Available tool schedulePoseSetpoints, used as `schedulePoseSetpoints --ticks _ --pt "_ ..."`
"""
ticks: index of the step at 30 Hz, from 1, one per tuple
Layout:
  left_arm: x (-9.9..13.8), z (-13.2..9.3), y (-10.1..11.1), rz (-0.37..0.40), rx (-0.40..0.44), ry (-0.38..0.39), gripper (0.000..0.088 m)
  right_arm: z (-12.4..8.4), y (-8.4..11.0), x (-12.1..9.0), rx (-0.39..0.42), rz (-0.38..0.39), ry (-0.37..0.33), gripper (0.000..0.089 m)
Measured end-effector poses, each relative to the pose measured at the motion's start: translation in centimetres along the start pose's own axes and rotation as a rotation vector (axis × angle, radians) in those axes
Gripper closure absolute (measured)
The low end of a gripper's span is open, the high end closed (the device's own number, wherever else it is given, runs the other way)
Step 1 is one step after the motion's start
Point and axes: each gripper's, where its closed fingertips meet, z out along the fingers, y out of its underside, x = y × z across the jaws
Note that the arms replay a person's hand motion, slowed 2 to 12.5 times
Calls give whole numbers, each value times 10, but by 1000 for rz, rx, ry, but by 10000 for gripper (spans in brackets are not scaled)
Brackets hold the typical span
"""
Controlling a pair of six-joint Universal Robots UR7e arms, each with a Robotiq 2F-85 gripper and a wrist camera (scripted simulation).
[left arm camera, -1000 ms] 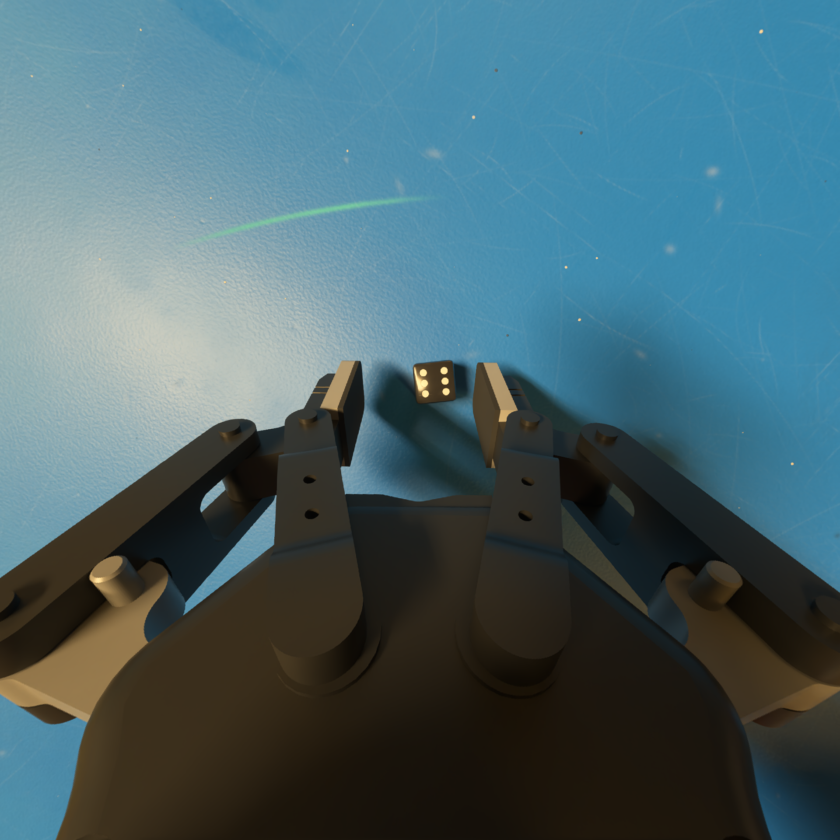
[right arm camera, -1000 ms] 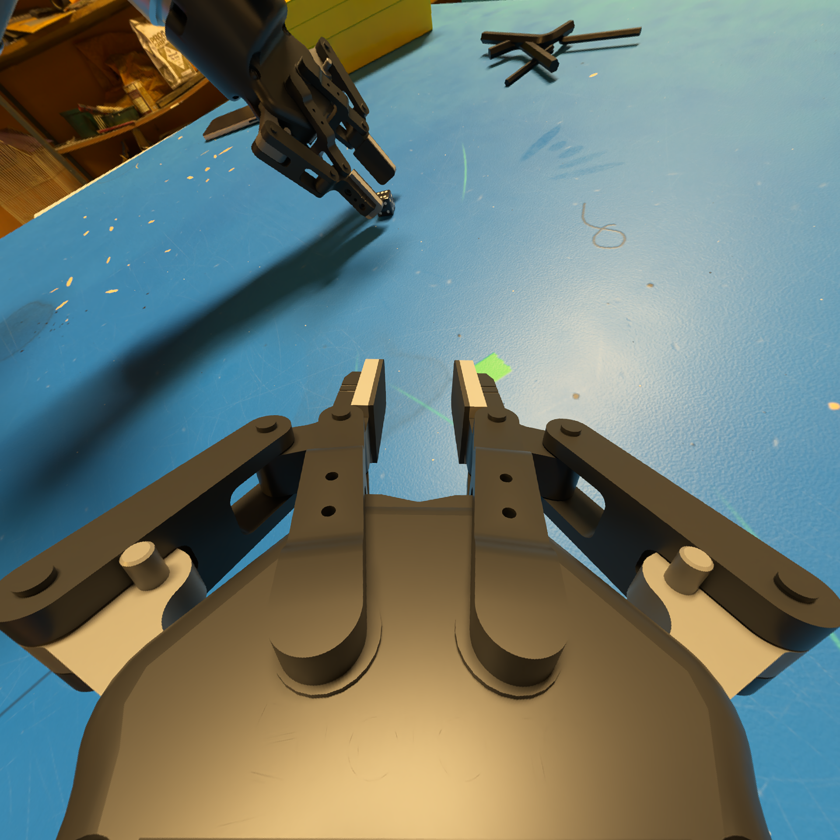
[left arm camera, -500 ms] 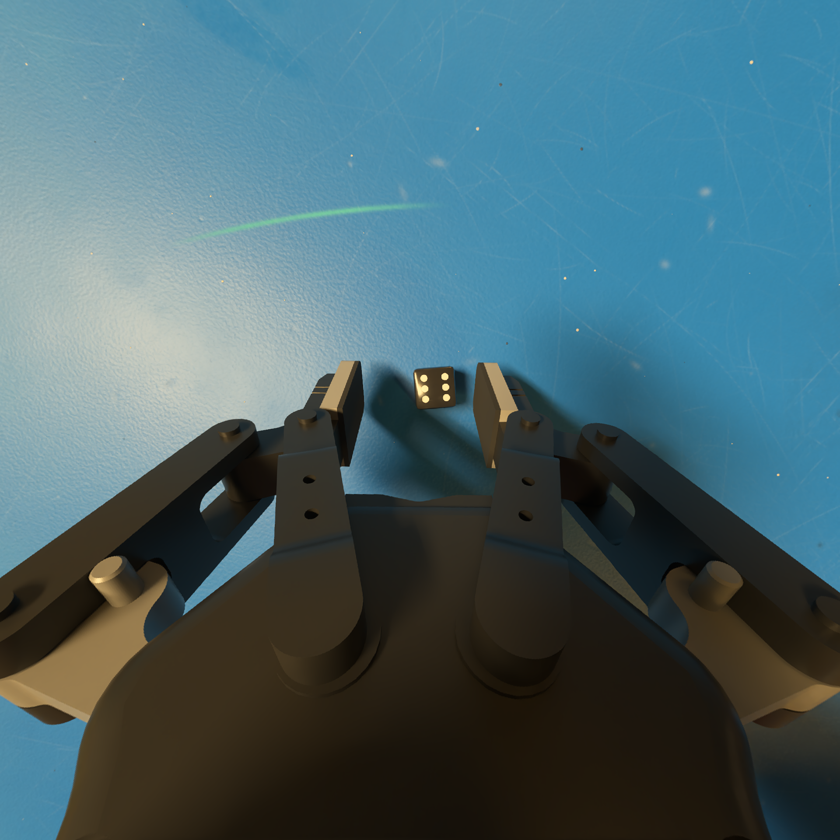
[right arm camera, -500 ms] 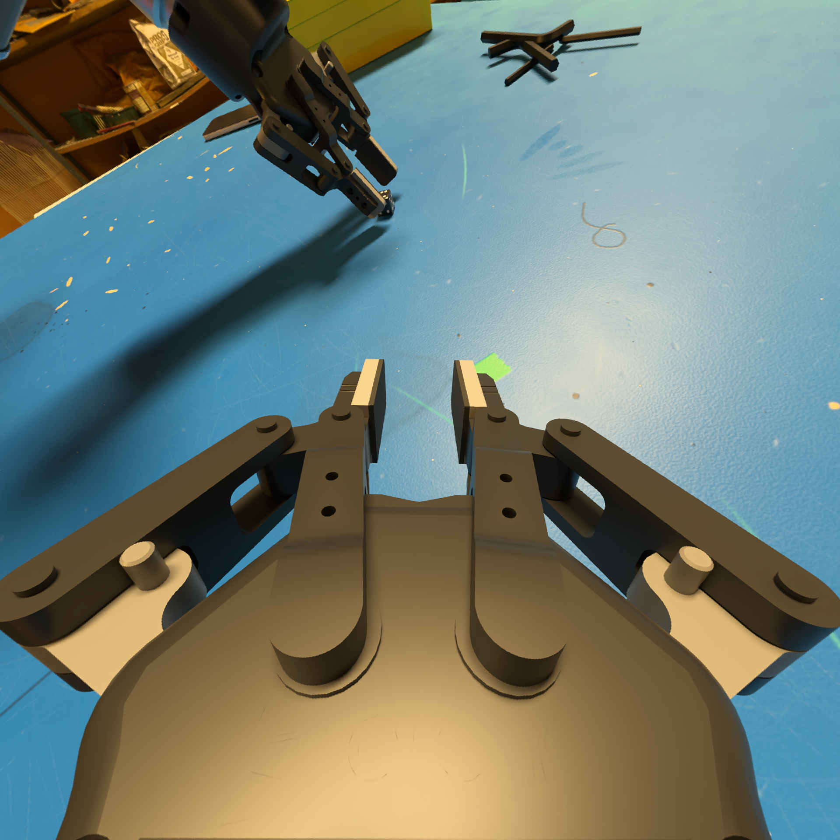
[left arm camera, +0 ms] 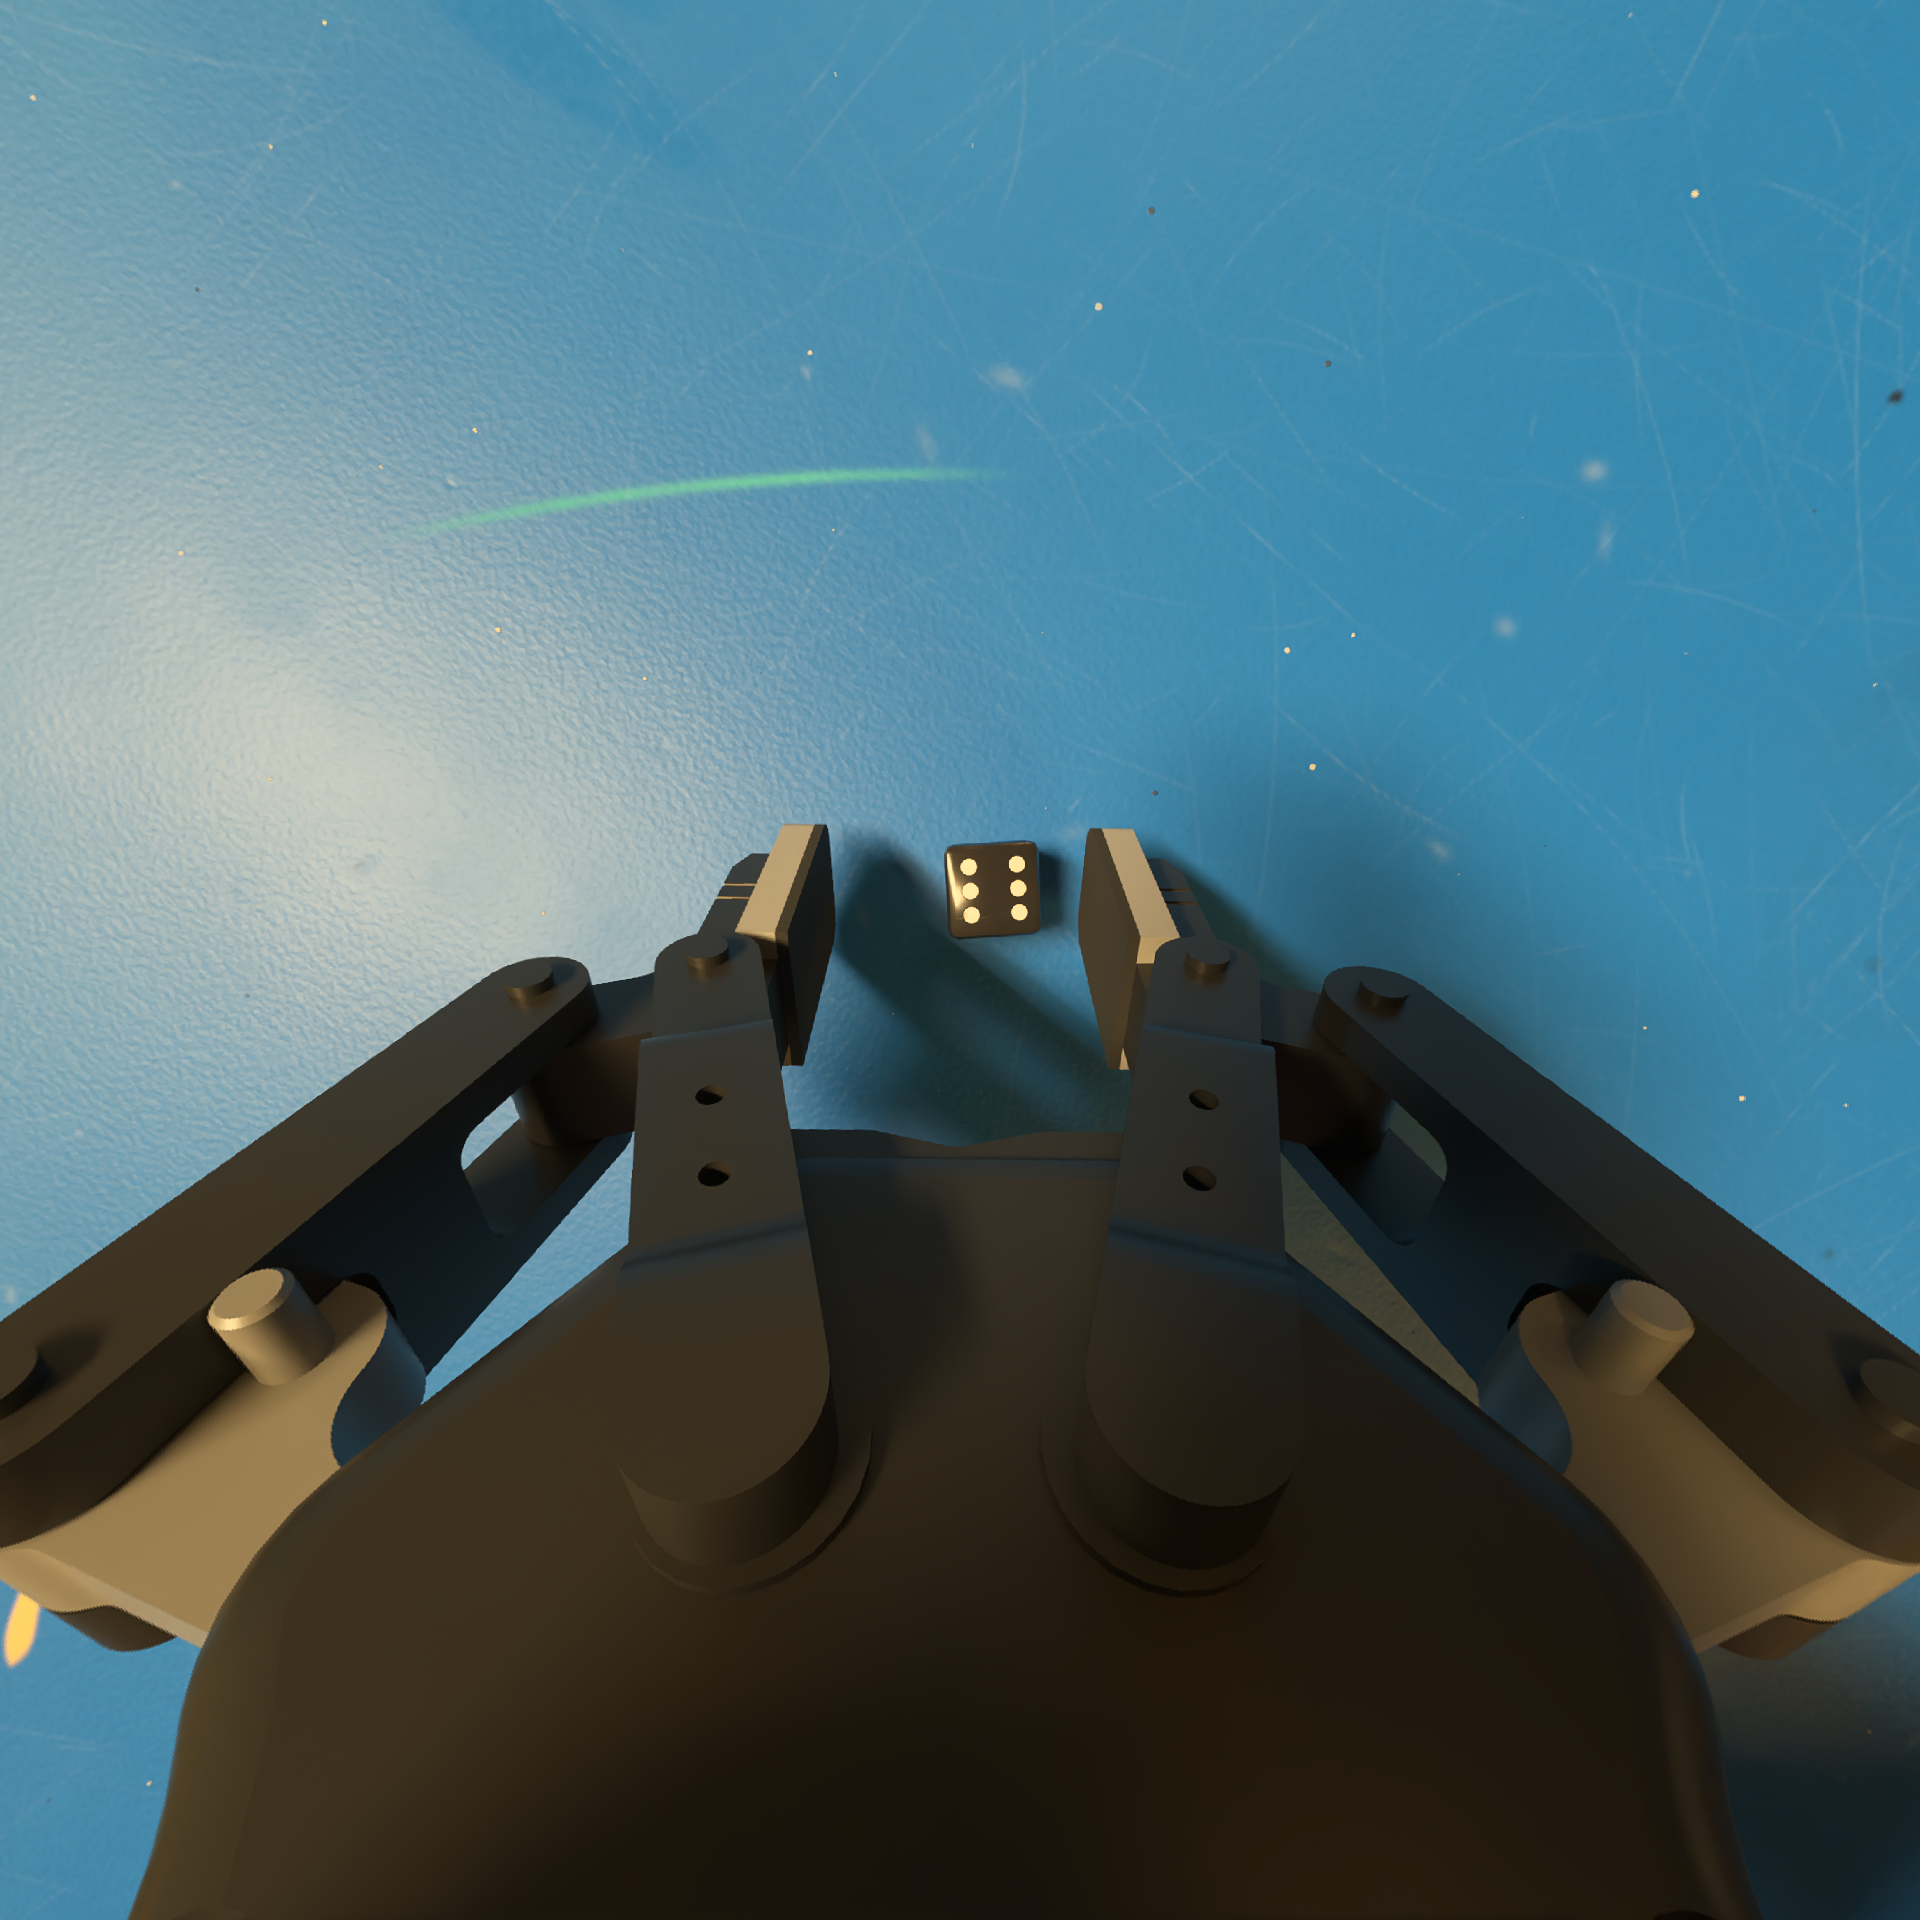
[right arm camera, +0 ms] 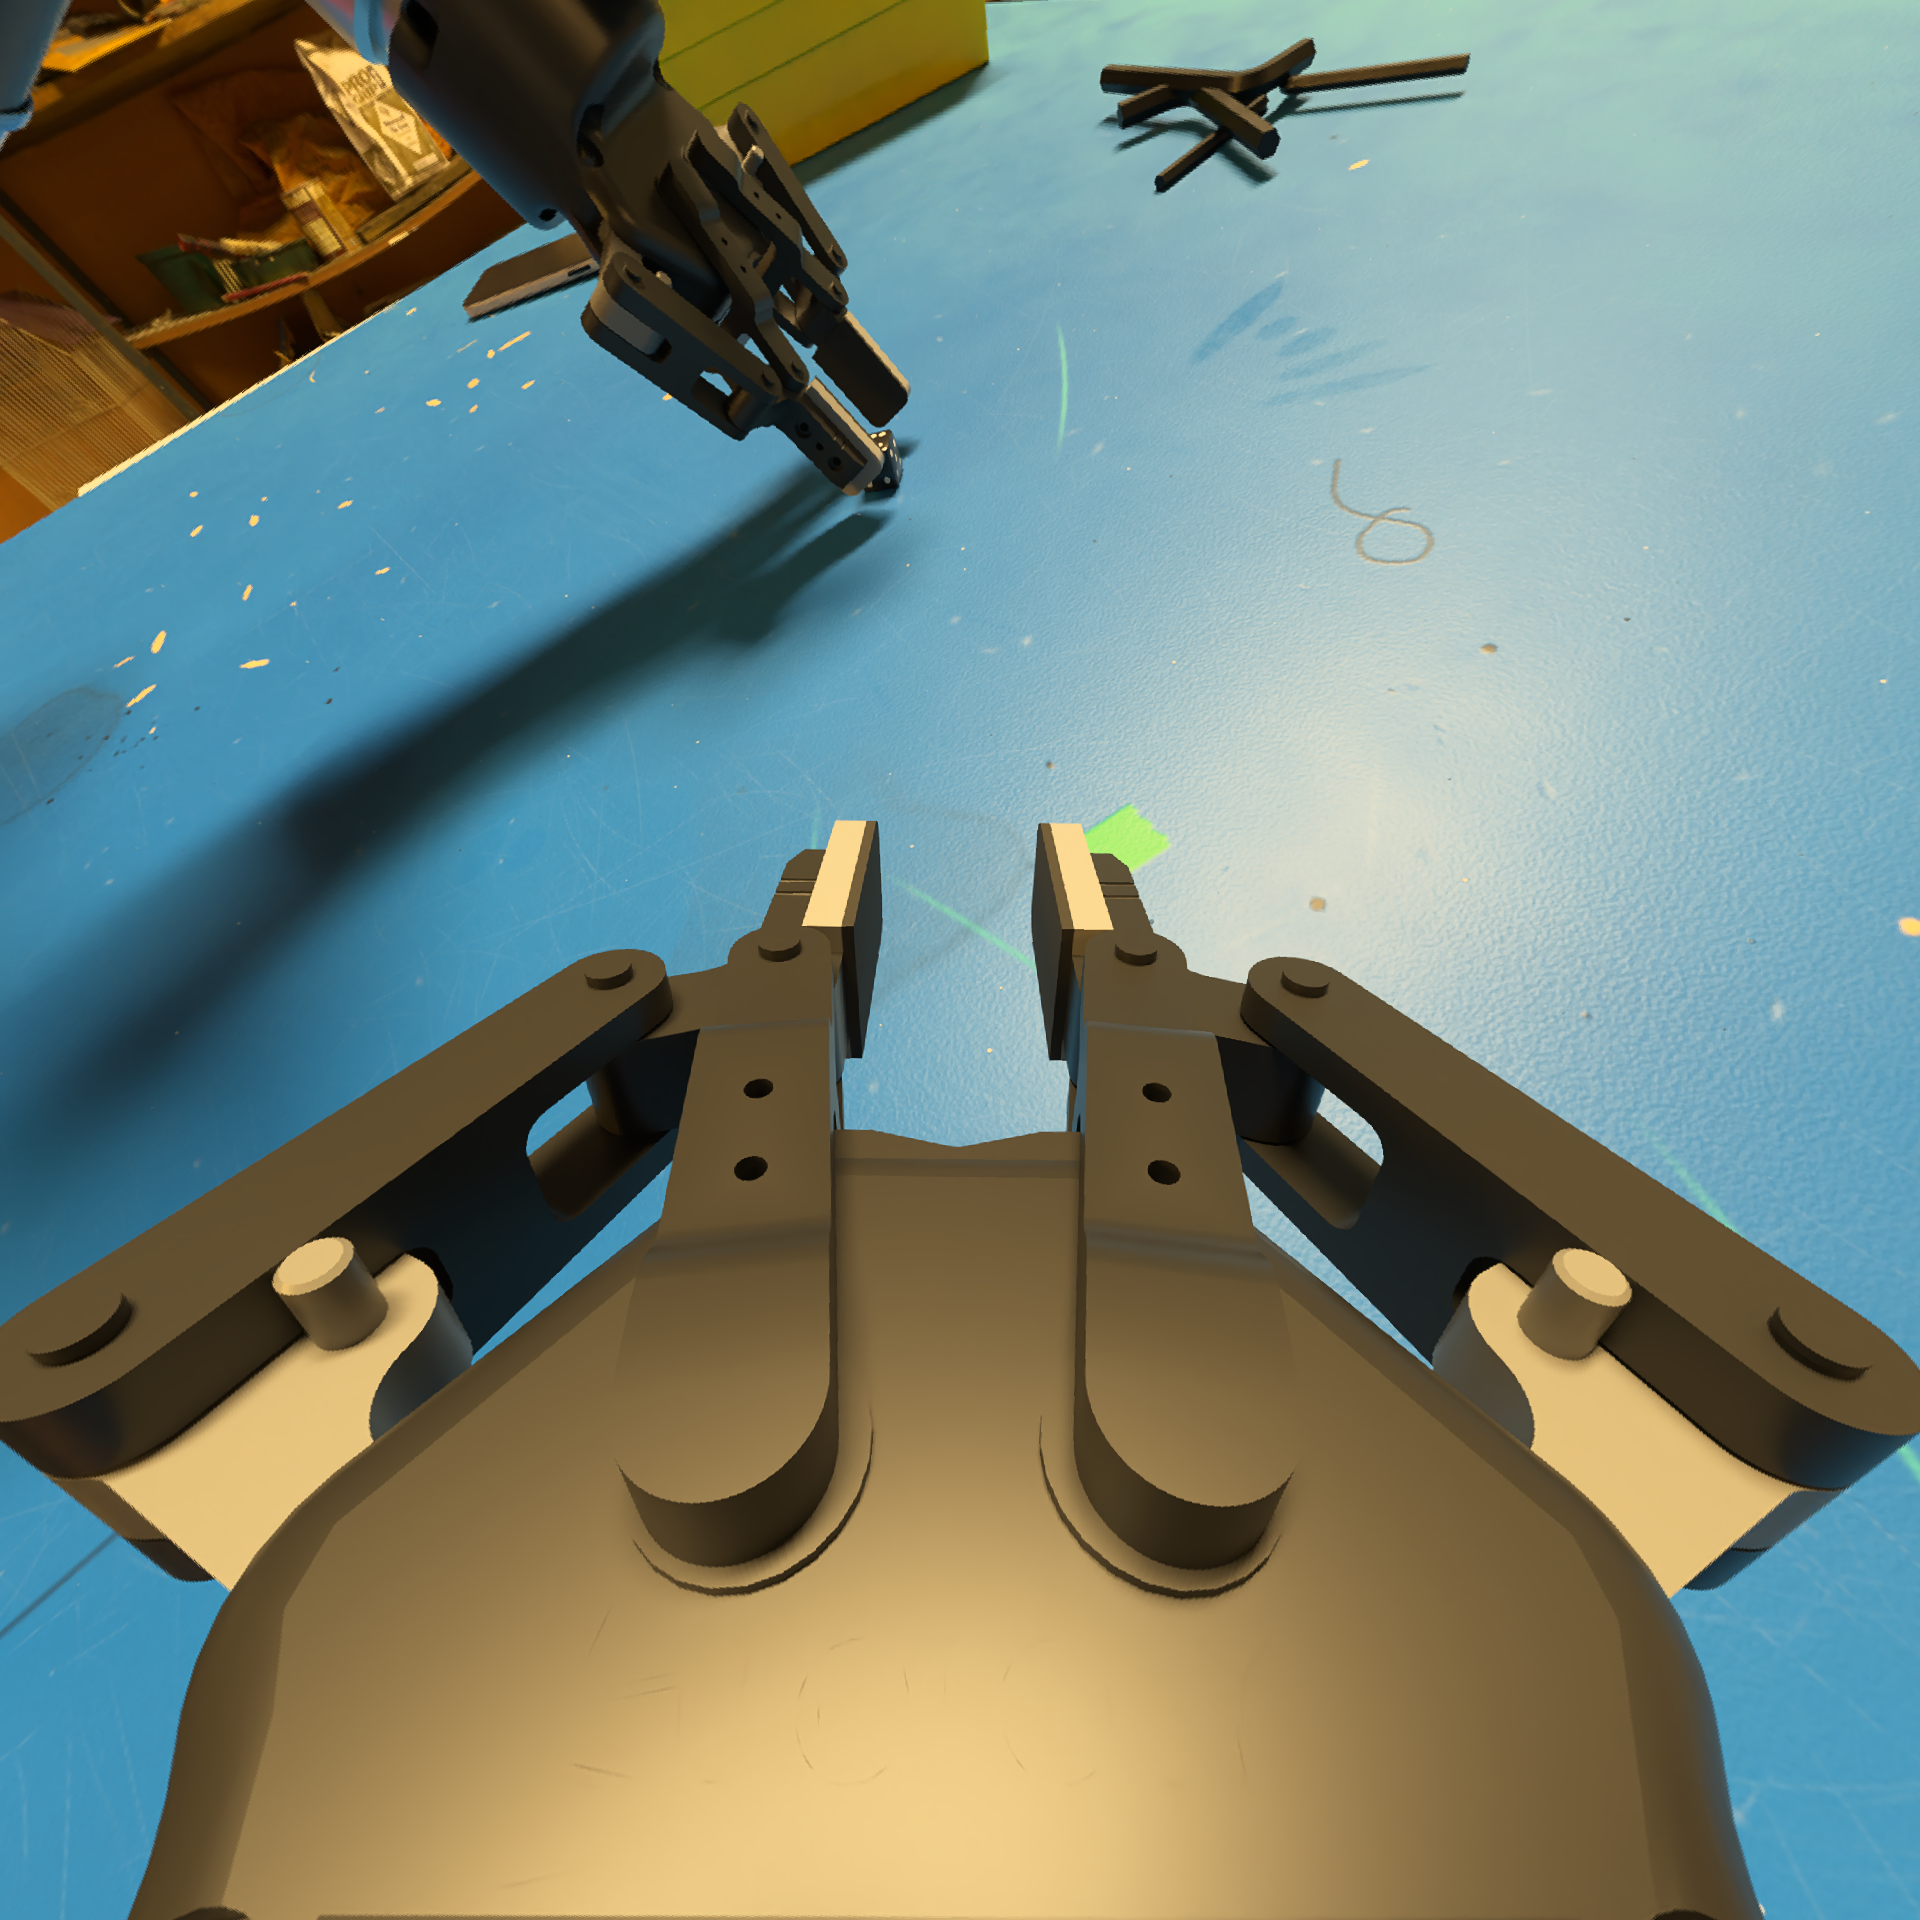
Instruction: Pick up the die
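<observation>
The blue table (right arm camera: 1455, 727) filled both views, scuffed and flecked, with a yellow block (right arm camera: 831, 52) and a loose heap of dark sticks (right arm camera: 1226, 104) at its far side, well apart from the work. The right gripper (right arm camera: 958, 883) hung over bare table with its fingers apart and nothing between them, near a green patch (right arm camera: 1127, 836), and had no evident part in this step. The left gripper (left arm camera: 956, 894) was down at the surface with its fingers spread to either side of the die (left arm camera: 992, 888), which sat on the table between the pads, six pips up, touching neither. The die stood nearer the right-hand pad (left arm camera: 1107, 914) than the left-hand pad (left arm camera: 805, 914) (a gap showed on each side, the left one wider). To do the grasp well, the gripper should probably shift slightly so the die sits midway, or else close slowly, since the nearer pad would meet the die first and could push or twist it. The die looked roughly square to the pads, which favoured a flat pinch; the fingertips wanted to be low enough to catch its sides before any lift.
</observation>
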Motion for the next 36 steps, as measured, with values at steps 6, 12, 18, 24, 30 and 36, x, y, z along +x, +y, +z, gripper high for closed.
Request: schedulePoseSetpoints --ticks 6,12,18,24,30,36 --pt "-1 0 0 -1 1 -1 502 0 0 0 -1 0 1 626" --pt "0 0 0 2 2 -1 573 0 0 0 -1 0 1 626" --pt "2 0 -1 5 4 9 661 0 0 0 -1 0 2 627" --pt "3 0 -1 7 6 11 724 0 0 1 -1 1 2 627" --pt "2 0 -2 11 5 7 724 0 0 1 -1 1 2 627" --pt "2 0 -2 14 5 6 724 0 0 1 -2 1 2 626"
